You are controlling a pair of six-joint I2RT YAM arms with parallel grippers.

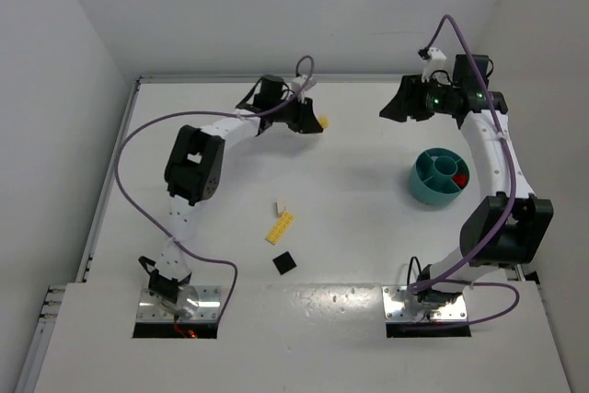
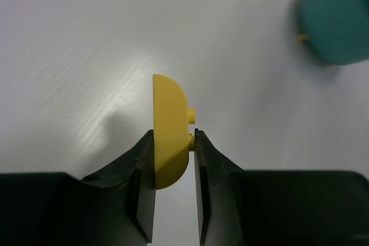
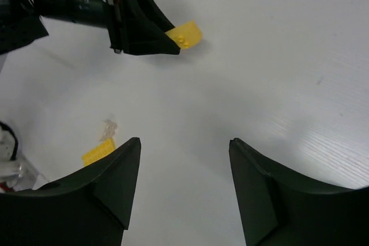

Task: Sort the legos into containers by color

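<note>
My left gripper (image 1: 314,122) is at the far middle of the table, shut on a small yellow half-round lego (image 2: 170,125); one finger presses its flat face, the other its studs. The same lego (image 3: 185,34) shows at the top of the right wrist view, sticking out of the left gripper (image 3: 164,41). My right gripper (image 3: 184,142) stands open with nothing between its fingers, hovering at the far right (image 1: 391,108). The teal container (image 1: 419,186) sits at the right with a red lego (image 1: 459,177) in one compartment. A long yellow plate (image 1: 281,227), a white lego (image 1: 280,207) and a black square (image 1: 284,263) lie mid-table.
The teal dish (image 2: 340,18) appears blurred at the top right of the left wrist view. The long yellow plate (image 3: 98,152) and a pale brick (image 3: 108,128) lie just left of the right gripper's left finger. Walls border the table's far and side edges.
</note>
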